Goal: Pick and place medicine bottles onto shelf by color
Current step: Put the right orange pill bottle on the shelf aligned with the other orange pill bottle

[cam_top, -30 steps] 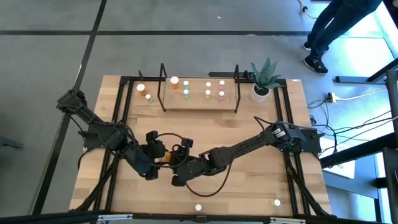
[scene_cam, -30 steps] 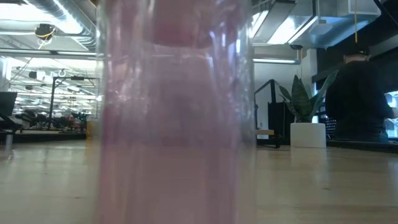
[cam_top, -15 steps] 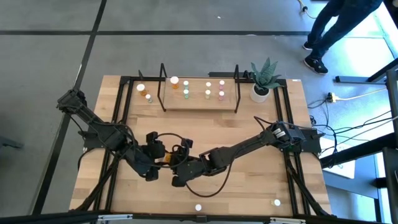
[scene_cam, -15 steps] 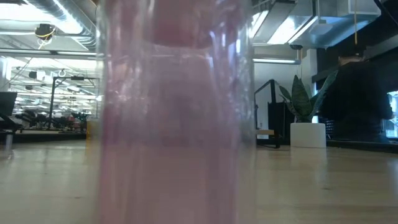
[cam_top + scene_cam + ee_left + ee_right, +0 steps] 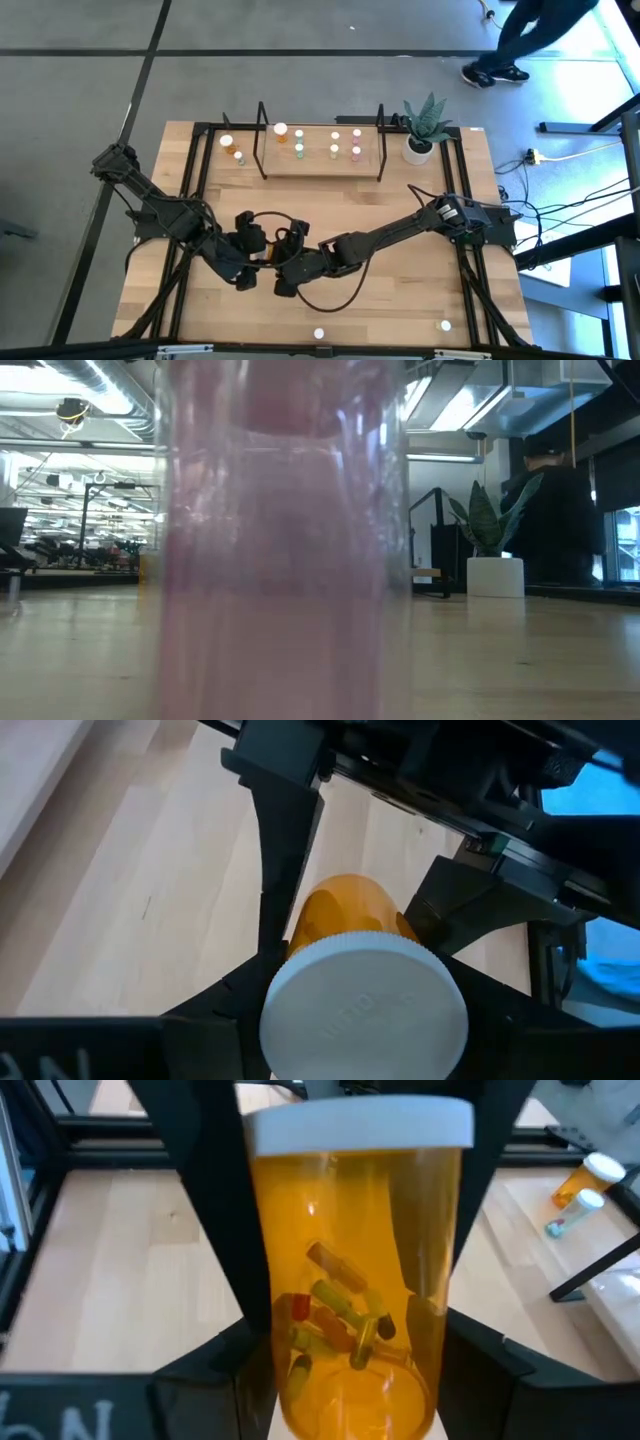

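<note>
The pale wooden table, planked and edged by a black frame, carries everything. At its far side stands the shelf, a light board between thin black wire loops, with small white-capped bottles in orange, green and pink lined up on it. Right of it sits a white pot with a spiky green plant; beyond the table's far right corner a person walks on the grey floor.

Both dark arms meet in the near middle. The left gripper holds one orange bottle, a smooth translucent cylinder with a ribbed white cap and coloured capsules inside, with the right gripper's opened fingers still loosely around it.

A pink translucent bottle stands right against the low camera, blocking most of that view.
</note>
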Robot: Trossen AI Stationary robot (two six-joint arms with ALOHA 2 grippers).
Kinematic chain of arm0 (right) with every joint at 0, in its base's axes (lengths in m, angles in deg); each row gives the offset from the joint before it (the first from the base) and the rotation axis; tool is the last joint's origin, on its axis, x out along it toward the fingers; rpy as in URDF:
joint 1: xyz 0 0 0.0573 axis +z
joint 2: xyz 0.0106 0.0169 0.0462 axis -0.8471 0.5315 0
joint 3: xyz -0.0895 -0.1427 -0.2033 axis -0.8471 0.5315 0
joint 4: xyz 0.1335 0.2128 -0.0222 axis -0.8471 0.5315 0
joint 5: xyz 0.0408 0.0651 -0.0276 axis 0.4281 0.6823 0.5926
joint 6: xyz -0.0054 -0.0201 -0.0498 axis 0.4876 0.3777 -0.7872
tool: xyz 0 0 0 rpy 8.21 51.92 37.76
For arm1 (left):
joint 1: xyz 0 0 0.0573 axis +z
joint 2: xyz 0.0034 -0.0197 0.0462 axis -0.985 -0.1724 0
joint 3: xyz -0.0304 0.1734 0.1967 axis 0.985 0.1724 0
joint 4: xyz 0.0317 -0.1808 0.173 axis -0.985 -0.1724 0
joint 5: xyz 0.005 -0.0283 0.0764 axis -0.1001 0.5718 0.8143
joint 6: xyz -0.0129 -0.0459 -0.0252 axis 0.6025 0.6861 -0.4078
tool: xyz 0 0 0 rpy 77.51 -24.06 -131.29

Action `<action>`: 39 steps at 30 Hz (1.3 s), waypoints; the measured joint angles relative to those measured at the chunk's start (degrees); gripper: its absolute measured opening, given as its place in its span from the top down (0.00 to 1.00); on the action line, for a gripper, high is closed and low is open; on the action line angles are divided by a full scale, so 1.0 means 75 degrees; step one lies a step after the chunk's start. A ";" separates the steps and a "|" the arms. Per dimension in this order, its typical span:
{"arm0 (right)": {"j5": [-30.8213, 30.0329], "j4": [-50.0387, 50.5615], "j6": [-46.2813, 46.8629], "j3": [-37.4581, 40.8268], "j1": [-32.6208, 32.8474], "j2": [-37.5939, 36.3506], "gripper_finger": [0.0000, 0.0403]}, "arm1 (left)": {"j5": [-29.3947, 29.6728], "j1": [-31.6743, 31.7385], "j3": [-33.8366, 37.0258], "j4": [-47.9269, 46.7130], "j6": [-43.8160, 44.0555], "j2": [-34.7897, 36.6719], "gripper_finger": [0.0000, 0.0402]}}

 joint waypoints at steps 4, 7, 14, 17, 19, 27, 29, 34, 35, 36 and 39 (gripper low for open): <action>0.0009 0.0054 -0.0098 0.0000 -0.0008 0.0000 0.47 | -0.0022 0.0000 0.0000 -0.0013 -0.0001 0.0000 0.51; 0.0006 0.0052 -0.0201 0.0000 -0.0008 0.0000 0.47 | -0.0022 0.0000 0.0000 -0.0032 0.0012 0.0000 0.51; 0.0320 0.0322 -0.0015 0.0000 -0.0008 0.0000 0.47 | -0.0078 -0.0006 0.0000 -0.0539 0.0583 0.0000 0.51; 0.0342 0.0476 0.0008 0.0000 0.0013 -0.0020 0.47 | -0.0140 -0.0006 0.0000 -0.0653 0.0762 0.0000 0.51; 0.0370 0.0791 0.0005 0.0000 0.0031 -0.0116 0.47 | -0.0132 -0.0009 0.0000 -0.0787 0.0777 0.0000 0.51; 0.0357 0.2199 0.0474 -0.0003 0.0033 -0.0770 0.47 | -0.0112 -0.0026 0.0000 -0.0877 0.0809 -0.0003 0.51; 0.0354 0.2408 0.0506 -0.0003 0.0051 -0.0927 0.47 | -0.0119 0.0048 0.0000 -0.1003 0.0941 -0.0003 0.52; 0.0558 0.2946 0.0770 -0.0003 0.0057 -0.1351 0.47 | -0.0135 0.0384 0.0000 -0.1179 0.1147 0.0062 0.52; 0.0642 0.3134 0.0820 -0.0003 0.0056 -0.1454 0.47 | -0.0192 0.0488 0.0000 -0.1184 0.1147 0.0117 0.52; 0.0707 0.3289 0.0900 -0.0003 0.0056 -0.1536 0.47 | -0.0284 0.0598 0.0000 -0.1211 0.1147 0.0188 0.52; 0.0749 0.3772 0.1221 -0.0003 0.0081 -0.1818 0.47 | -0.0530 0.0995 0.0001 -0.1361 0.1111 0.0470 0.52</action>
